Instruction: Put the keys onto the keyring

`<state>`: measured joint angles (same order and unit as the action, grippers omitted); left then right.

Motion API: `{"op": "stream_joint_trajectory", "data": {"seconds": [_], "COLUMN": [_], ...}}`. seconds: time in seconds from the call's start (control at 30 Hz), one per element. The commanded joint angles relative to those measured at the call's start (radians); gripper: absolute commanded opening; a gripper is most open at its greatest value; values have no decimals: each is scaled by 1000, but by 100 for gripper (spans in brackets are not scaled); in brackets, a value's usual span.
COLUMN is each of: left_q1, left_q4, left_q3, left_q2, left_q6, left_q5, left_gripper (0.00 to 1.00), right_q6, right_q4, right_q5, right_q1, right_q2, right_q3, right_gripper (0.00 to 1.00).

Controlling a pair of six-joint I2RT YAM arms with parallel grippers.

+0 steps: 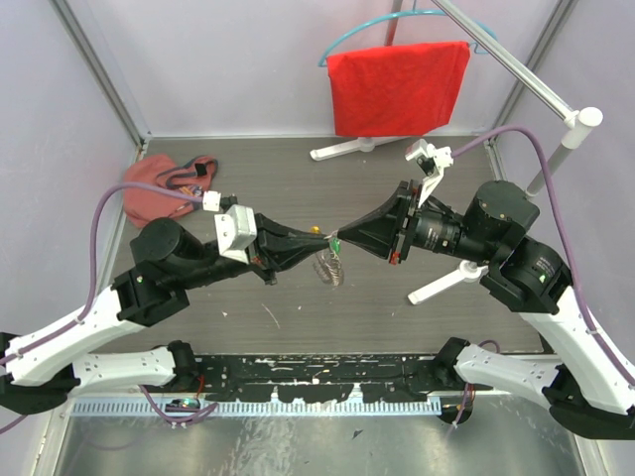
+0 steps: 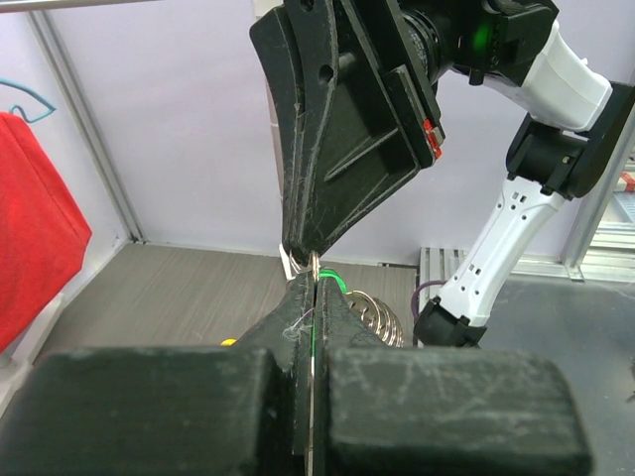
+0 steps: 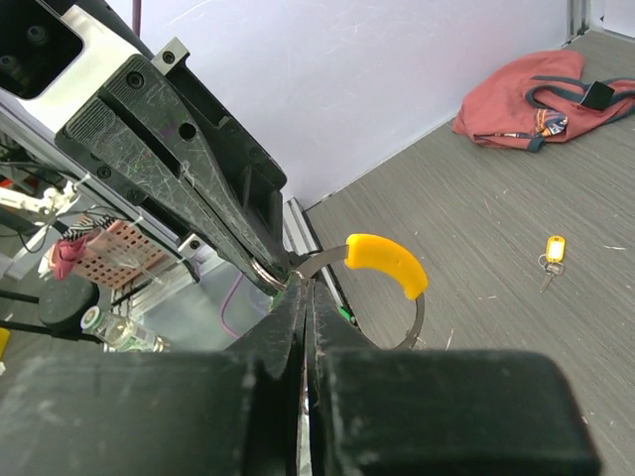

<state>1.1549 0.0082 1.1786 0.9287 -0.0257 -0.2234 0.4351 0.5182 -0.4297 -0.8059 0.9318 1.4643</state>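
Tightly, left claw [image 2: 314,293], right claw [image 3: 302,295] both pinching keyring [image 1: 330,266], orange segment [image 3: 387,260] in all views.

The left tool [image 1: 316,238] and right tool [image 1: 342,239] are matt black plastic, scratched and scuffed. The thin silvery metal keyring [image 3: 418,315] carries a smooth, glossy orange plastic segment [image 3: 387,263]. The grey table [image 1: 298,327] looks matt and finely grained. The red pouch [image 3: 526,89] is soft, crumpled cloth.
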Motion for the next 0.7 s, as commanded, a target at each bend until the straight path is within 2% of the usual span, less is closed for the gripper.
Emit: {"op": "stream_joint_trajectory", "data": {"seconds": [0.0,0.1,0.3,0.5,0.67], "left_q1": [2,3,3,3,3], "left_q4": [24,6,-85,-160,-204], "left_q3": [40,44,64,57,29], "left_q2": [4,11,26,47,78], "left_q6": [-8,-12,-33,-42,-40], "left_q5": [-21,-7,49,139,205], "left_gripper": [0,0,0,0,0], "right_q6": [-16,-24,-104,-177,-193], "right_q4": [-37,-47,-25,35,62], "right_q5": [21,42,234,463,566], "right_q1": [-1,-2,-1,-1,-2], "right_q2": [-11,-19,-94,-166,-198], "right_q3": [23,16,16,-7,-46], "right_gripper": [7,25,49,58,65]}}
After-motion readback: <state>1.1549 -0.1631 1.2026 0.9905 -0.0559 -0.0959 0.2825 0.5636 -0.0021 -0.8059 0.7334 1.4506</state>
